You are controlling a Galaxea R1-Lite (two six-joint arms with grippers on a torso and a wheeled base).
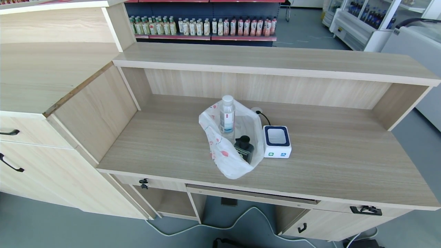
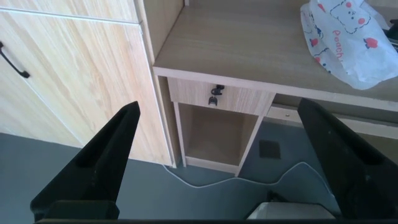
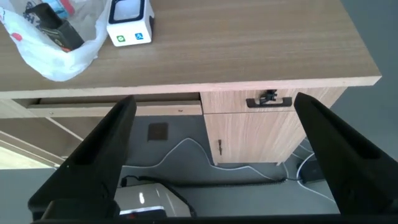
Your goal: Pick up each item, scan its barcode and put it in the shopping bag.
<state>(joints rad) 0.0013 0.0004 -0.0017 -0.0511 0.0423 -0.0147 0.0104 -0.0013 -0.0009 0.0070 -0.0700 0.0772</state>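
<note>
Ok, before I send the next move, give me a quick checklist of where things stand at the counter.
1. Left gripper open and empty: ok.
2. Right gripper open and empty: ok.
3. Clear bottle upright inside the shopping bag: ok.
4. Black container inside the bag, at its near end: ok.
5. Scanner beside the bag, window facing up, nothing over it: ok.
6. Barcodes of both bagged items scanned: cannot tell.

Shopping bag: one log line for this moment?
shopping bag: holds clear bottle, black container | scanner: beside bag | left gripper: open, empty | right gripper: open, empty
</note>
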